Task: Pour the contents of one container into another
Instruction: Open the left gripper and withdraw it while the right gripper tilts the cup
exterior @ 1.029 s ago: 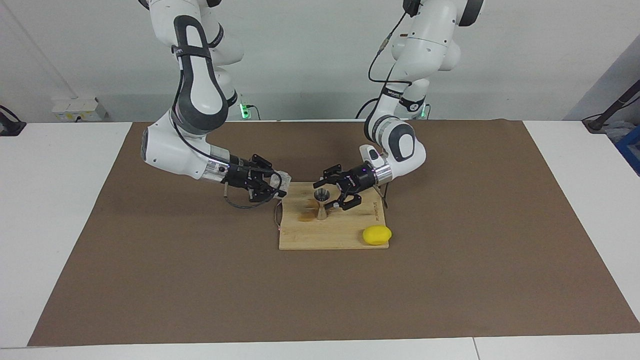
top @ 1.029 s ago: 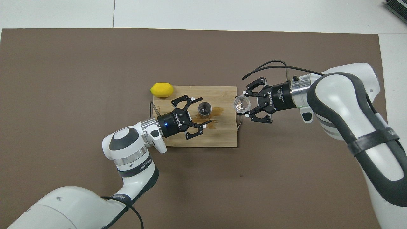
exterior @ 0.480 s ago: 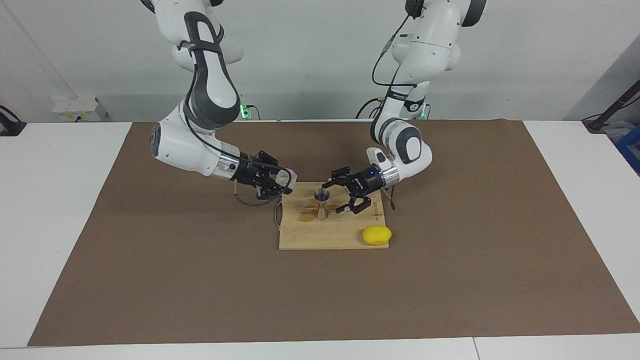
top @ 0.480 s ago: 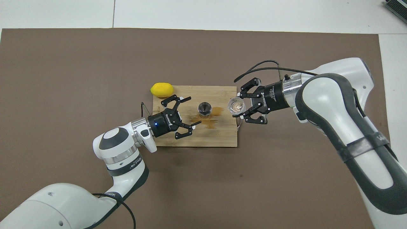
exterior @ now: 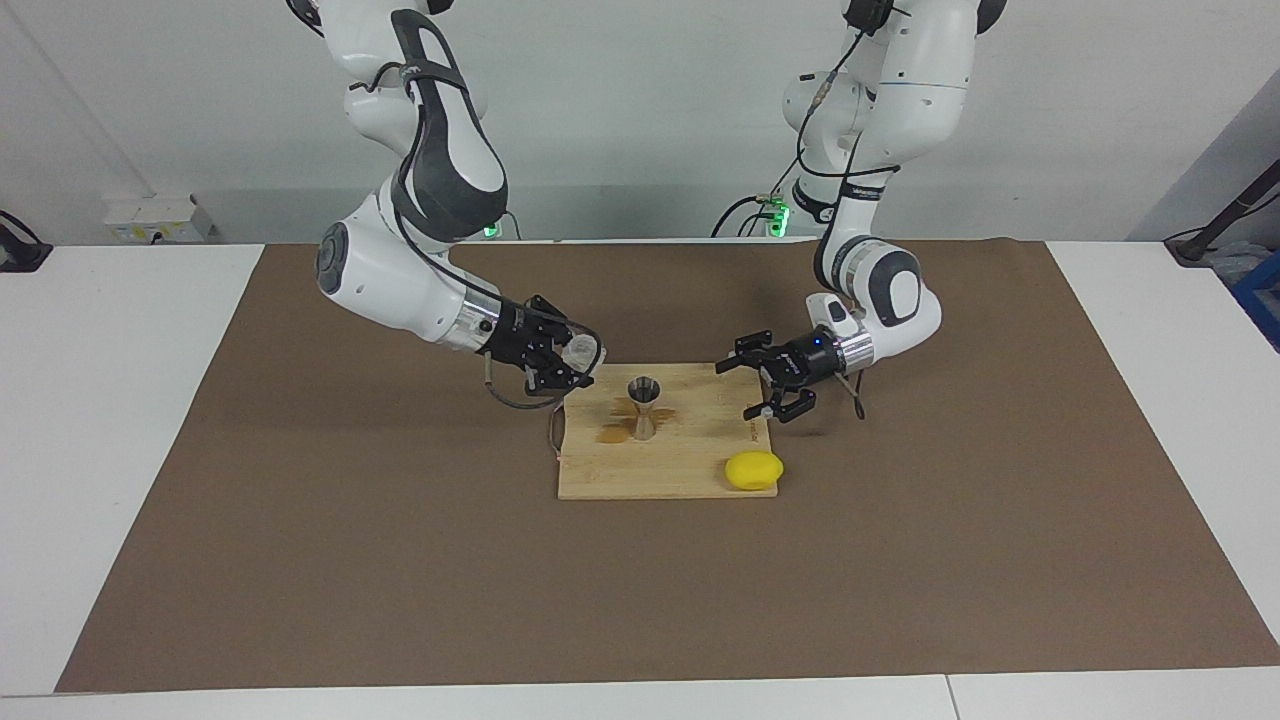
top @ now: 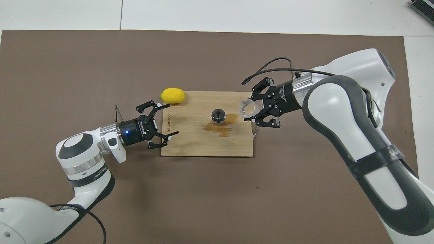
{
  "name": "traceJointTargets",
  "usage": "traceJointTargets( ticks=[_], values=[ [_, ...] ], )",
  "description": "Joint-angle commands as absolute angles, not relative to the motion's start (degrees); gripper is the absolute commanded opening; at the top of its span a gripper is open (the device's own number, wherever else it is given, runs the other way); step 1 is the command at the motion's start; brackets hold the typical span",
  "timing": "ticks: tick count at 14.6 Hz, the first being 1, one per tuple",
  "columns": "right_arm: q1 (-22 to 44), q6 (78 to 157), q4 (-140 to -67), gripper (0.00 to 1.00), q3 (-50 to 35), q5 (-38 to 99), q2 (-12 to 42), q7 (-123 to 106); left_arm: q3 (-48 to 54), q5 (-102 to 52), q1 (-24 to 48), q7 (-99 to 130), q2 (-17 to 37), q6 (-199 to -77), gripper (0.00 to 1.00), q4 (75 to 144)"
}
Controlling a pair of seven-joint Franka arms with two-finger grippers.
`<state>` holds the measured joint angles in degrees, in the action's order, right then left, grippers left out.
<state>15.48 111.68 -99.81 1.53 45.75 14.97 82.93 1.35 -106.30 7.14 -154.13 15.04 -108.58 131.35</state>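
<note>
Jaws of right gripper [exterior: 572, 365] clamped on glass cup [top: 247, 108], carried closer, raised beside jigger [exterior: 644, 407] on board [top: 206, 149]. Left gripper [top: 161, 122] spread empty, withdrawn to board's edge. Jigger freed; pour judged imminent.

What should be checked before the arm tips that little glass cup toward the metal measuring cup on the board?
1. Glass cup gripped by right end effector: ok.
2. Jigger upright on cutting board: ok.
3. Cup over the jigger's mouth: not ok, it is over the board's edge.
4. Left end effector open, clear of jigger: ok.
5. Lemon away from jigger: ok.
6. Liquid in cup: cannot tell.
</note>
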Motion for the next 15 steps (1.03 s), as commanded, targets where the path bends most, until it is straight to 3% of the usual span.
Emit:
traceJointTargets(
  ticks=[1,5,10,15],
  values=[
    [17.3,111.4,-95.7,0.0,1.5,42.7,17.2,86.7,1.7,-98.6,0.8,-154.9,12.8,-104.8,1.0,133.4],
    [18.9,111.6,-94.6,0.0,1.5,38.8,17.7,89.6,1.5,-84.1,-9.3,-154.2,12.7,-99.6,1.0,131.3],
    [20.2,112.0,-94.4,0.0,1.5,32.9,17.7,92.2,1.5,-63.7,-20.0,-149.0,13.4,-92.5,1.0,123.5],
    [20.9,111.9,-91.5,0.0,1.5,29.7,19.1,96.8,1.5,-49.7,-24.9,-148.2,14.3,-91.1,1.0,114.8]
  ],
)
